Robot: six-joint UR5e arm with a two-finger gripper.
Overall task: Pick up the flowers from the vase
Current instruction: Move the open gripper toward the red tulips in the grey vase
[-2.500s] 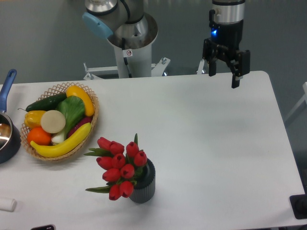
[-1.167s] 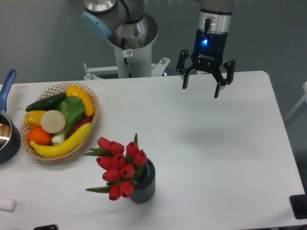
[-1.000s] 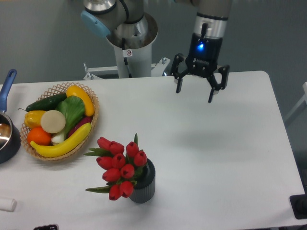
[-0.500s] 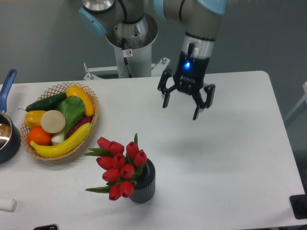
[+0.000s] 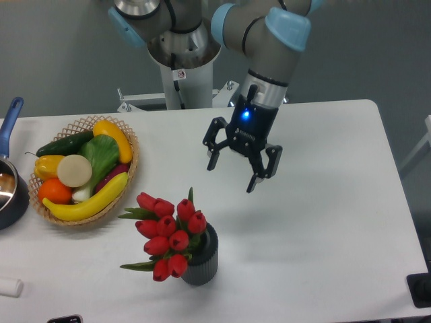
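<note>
Red flowers [image 5: 168, 237] sitting bunched in ribbed vase [image 5: 203, 261]; gripper [image 5: 232, 173] spread wide, closing in from the far edge.

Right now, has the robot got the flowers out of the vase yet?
Not yet. The flowers sit in the vase, untouched. The gripper hangs open and empty above the table, up and to the right of the bunch. It must come over the tulips, close on them and lift.

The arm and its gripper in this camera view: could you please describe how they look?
The arm is grey metal tubing with light blue joint caps. Its gripper is black, with a glowing blue light on the body and two slim black fingers. The grey base column carries a small red-and-white sticker.
</note>
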